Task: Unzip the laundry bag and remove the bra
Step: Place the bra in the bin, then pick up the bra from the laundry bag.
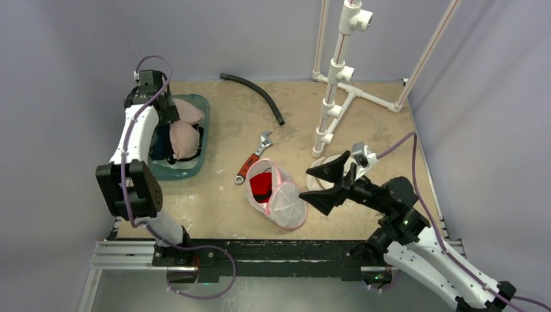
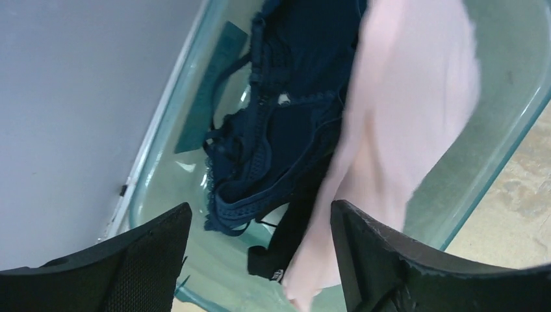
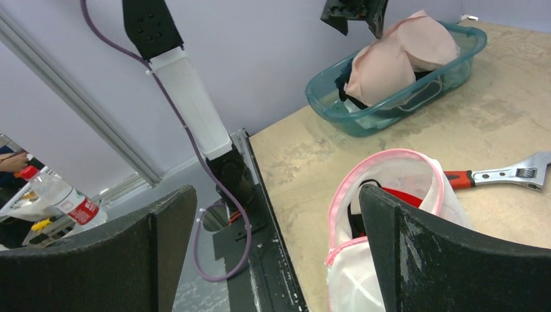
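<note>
The white mesh laundry bag (image 1: 281, 197) with pink trim lies unzipped on the table, a red garment (image 1: 261, 184) showing inside. My right gripper (image 1: 309, 184) is open just right of the bag (image 3: 403, 188), holding nothing. A pink bra (image 1: 184, 138) lies in the teal bin (image 1: 206, 112) on top of a navy lace bra (image 2: 286, 130). My left gripper (image 2: 260, 208) hangs open over the bin's far end. Its fingers straddle the pink bra's (image 2: 403, 117) edge and a black strap (image 2: 292, 240) without gripping them.
A red-handled adjustable wrench (image 1: 255, 156) lies between bin and bag. A black hose (image 1: 256, 94) curves at the back. A white PVC pipe frame (image 1: 334, 84) stands at the back right. The table's left edge meets the wall beside the bin.
</note>
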You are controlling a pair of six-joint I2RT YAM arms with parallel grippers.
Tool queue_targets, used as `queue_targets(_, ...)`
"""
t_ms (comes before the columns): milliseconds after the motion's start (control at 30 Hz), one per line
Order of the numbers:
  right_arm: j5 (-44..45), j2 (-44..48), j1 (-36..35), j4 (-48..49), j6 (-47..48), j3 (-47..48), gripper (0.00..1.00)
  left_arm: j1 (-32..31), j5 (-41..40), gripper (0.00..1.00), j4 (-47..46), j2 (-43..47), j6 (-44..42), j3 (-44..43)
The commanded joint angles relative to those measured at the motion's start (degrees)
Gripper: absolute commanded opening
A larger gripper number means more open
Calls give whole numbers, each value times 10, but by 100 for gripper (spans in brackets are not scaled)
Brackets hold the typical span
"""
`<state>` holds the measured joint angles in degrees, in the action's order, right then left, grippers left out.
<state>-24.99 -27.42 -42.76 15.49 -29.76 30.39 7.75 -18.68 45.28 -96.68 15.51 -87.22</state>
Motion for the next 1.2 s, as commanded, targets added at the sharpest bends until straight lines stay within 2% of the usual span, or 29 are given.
queue_targets(0,15,-10,-3,5,7,11,98,1,-50,79,-3,83,23,-33)
queue_targets(100,44,-27,-3,7,11,12,98,-22,-28,82,-20,155,31,-19)
queue_targets(200,85,-69,-3,-6,11,15,97,-121,-20,82,-46,239,46,26)
queue_targets(367,151,-187,-5,-33,9,29,89,-280,96,82,-145,373,120,183)
queue_targets(467,196,-252,-15,-27,4,34,87,-364,110,82,-195,417,170,268)
queue_targets(567,224,-310,-25,-16,1,44,87,-429,108,77,-218,448,202,323)
queue_targets(667,248,-366,-31,4,-5,51,86,-463,105,72,-236,468,225,365)
queue_targets(833,282,-424,-42,19,-5,81,85,-489,170,65,-315,465,262,434)
queue_targets(933,304,-463,-53,10,3,110,83,-525,160,64,-334,449,266,446)
queue_targets(1000,313,-488,-53,6,5,118,76,-541,156,64,-340,438,265,453)
queue_targets(1167,332,-515,-53,0,1,118,45,-570,145,61,-364,400,272,469)
